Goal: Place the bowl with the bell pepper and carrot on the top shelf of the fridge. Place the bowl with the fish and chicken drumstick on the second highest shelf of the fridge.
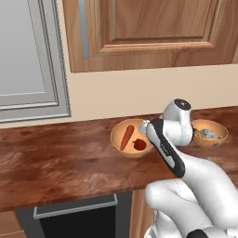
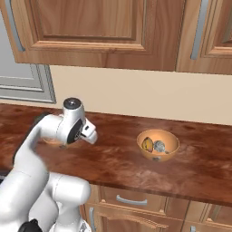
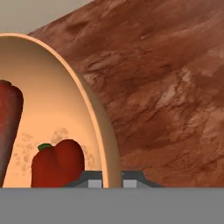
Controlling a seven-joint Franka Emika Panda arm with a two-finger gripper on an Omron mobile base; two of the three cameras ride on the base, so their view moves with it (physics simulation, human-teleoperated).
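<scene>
The gripper (image 3: 109, 183) is clamped on the rim of the orange-tan bowl (image 1: 122, 131), which stands on the brown counter (image 1: 60, 160). Inside lie a red pepper (image 3: 59, 162) and an orange carrot (image 1: 127, 137). Right of this bowl, well apart, stands the second bowl (image 2: 158, 146).

- the bench (image 1: 56, 162) is reddish-brown wood, heavy swirly grain, kinda satin sheen
- the cabinets (image 2: 104, 31) up top look like smooth varnished wood, lighter tone, with brushed-metal-looking handles (image 1: 83, 28)
- the bowl with the bell pepper and carrot (image 1: 122, 132) looks like matt orange-tan ceramic, faintly speckled inside
- the bell pepper (image 3: 59, 164) is smooth, slightly glossy
- the arm (image 1: 186, 186) is glossy white plastic
</scene>
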